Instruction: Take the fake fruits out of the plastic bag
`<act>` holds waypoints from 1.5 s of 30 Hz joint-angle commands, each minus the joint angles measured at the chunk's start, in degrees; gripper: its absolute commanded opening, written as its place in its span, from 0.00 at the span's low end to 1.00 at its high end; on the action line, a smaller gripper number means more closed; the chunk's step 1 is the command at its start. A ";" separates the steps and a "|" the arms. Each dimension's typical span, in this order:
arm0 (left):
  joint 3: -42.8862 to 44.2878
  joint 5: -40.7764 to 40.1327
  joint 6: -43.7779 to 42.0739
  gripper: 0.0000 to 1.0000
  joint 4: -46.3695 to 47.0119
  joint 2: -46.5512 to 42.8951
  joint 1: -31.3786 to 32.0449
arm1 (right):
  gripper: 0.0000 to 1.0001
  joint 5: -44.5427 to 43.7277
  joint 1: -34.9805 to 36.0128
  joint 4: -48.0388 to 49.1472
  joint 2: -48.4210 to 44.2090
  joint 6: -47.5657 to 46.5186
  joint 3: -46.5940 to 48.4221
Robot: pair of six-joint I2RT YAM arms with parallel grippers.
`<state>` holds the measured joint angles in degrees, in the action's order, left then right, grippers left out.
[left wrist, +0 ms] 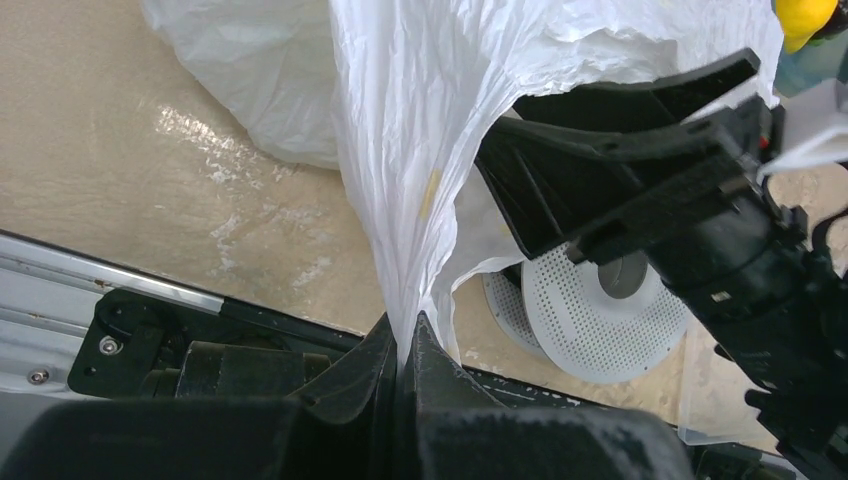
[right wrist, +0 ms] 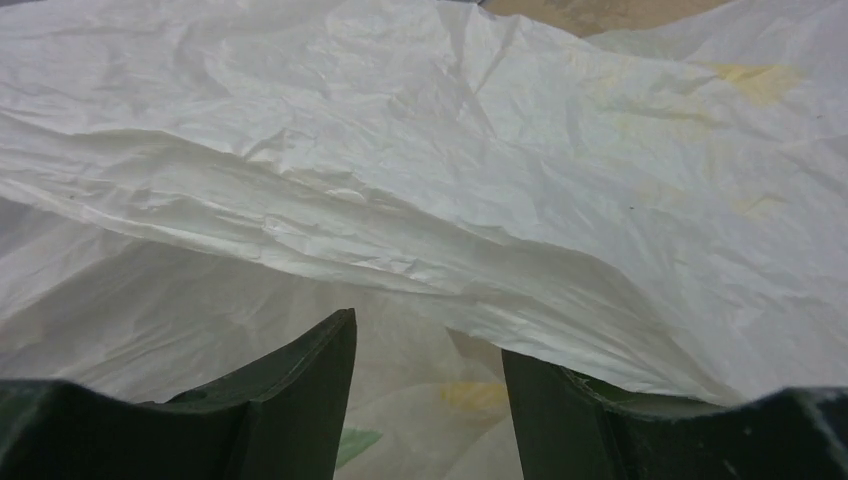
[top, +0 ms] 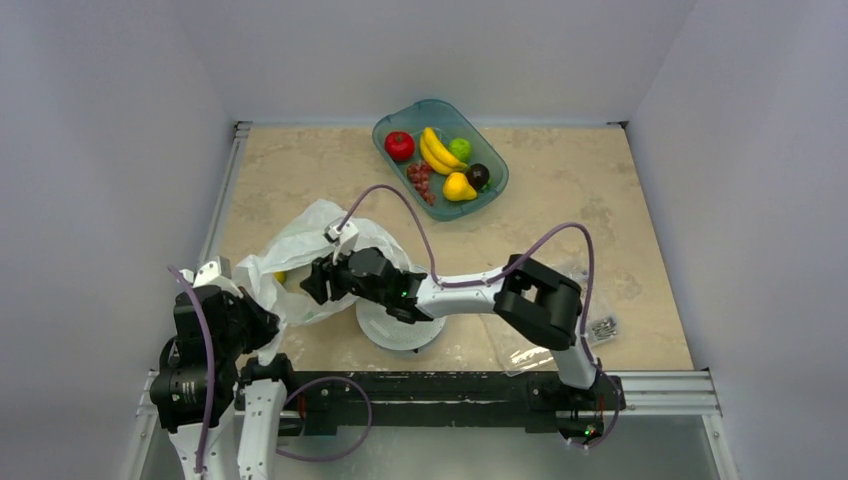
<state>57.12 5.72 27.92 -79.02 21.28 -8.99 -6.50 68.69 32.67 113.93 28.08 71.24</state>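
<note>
At 9 o'clock on the surface (top: 620, 230), the left gripper (left wrist: 405, 345) pinches the bag (top: 300, 240). The right gripper (right wrist: 428, 340), spread, enters its mouth. A yellow fruit (top: 280, 277) seemingly remains inside. Other fruits (top: 399, 146) fill a tray (top: 495, 165) at 12 o'clock.

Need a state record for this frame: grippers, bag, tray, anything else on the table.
left gripper: shut, pinching the bag edge
right gripper: open, fingers apart, at the bag opening
bag: crumpled, on the table's left side
bag contents: yellow patch at the opening; fruit or print, cannot tell
tray: far side; holds red apple, bananas, green apple, grapes, plum, pear
other: white disc under the right arm; screw box at right
</note>
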 commanded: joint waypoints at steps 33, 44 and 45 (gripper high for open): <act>-0.59 6.83 -1.85 0.00 1.42 1.75 -0.50 | 0.99 -9.72 0.33 -8.47 33.67 -14.59 44.93; -1.31 7.41 -2.00 0.00 0.53 1.19 -0.50 | 0.64 -10.86 -0.95 -13.77 44.76 -12.77 62.94; -1.31 7.46 -1.95 0.00 0.43 1.14 -0.50 | 0.58 -11.17 -1.12 -15.19 45.94 -12.25 65.19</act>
<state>55.68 11.73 26.74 -78.91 22.57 -8.99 -16.71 68.55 21.15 157.23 14.68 128.73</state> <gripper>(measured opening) 0.006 0.675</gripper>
